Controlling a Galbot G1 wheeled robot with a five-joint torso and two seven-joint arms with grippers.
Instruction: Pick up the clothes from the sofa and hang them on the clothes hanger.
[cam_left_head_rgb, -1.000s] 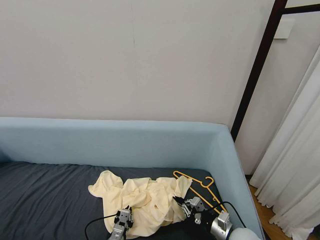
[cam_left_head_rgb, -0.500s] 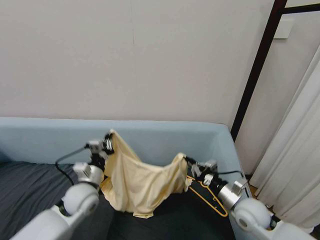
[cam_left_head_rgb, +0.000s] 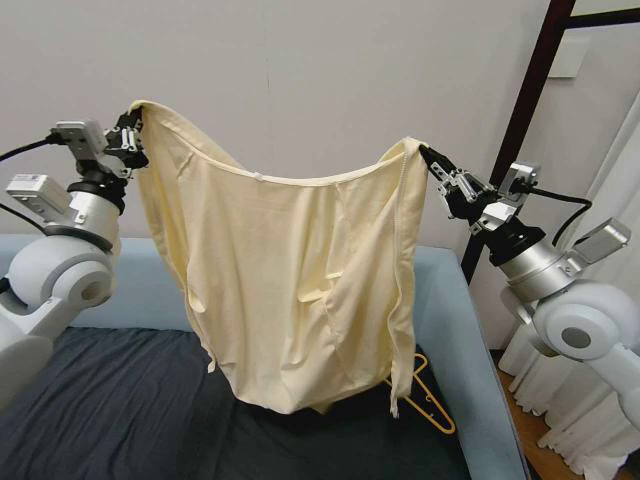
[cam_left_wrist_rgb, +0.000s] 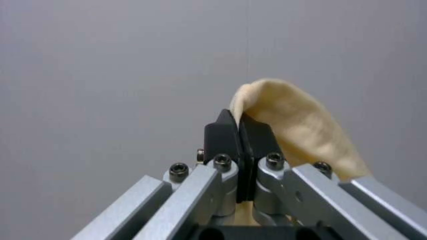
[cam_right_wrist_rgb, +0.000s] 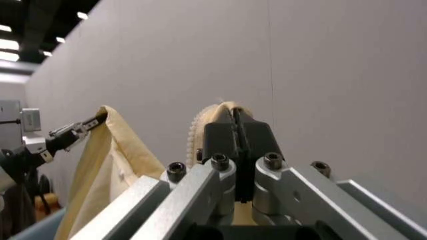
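On my left, the left gripper (cam_left_head_rgb: 133, 136) is held high in front of the pale wall (cam_left_head_rgb: 300, 70), clenched on one top corner of the pale yellow garment (cam_left_head_rgb: 300, 290). In the left wrist view its two black pads (cam_left_wrist_rgb: 220, 137) are pressed together, with a fold of cloth bulging out just beyond them. From that corner the upper edge runs to the right in a shallow sag. The body of the fabric hangs below it as a broad, creased sheet in front of the light blue sofa (cam_left_head_rgb: 455, 320), and its lowest hem is low against the dark seat cushion (cam_left_head_rgb: 100, 410). I cannot tell whether the hem touches the cushion. A thin loose end dangles at the lower right edge. Beside it an orange clothes hanger (cam_left_head_rgb: 432, 402) lies flat on the cushion near the sofa's right arm, partly hidden by the cloth. Further right, the right gripper (cam_left_head_rgb: 432, 162) is raised a little lower than the left one and is likewise closed on cloth, pinching the garment's other top corner. The right wrist view shows fabric wrapped over its fingertips, with the left gripper farther off at the opposite corner. Behind that arm a dark upright post (cam_left_head_rgb: 520, 130) stands against the wall, and white curtains (cam_left_head_rgb: 590, 400) hang at the far right edge.
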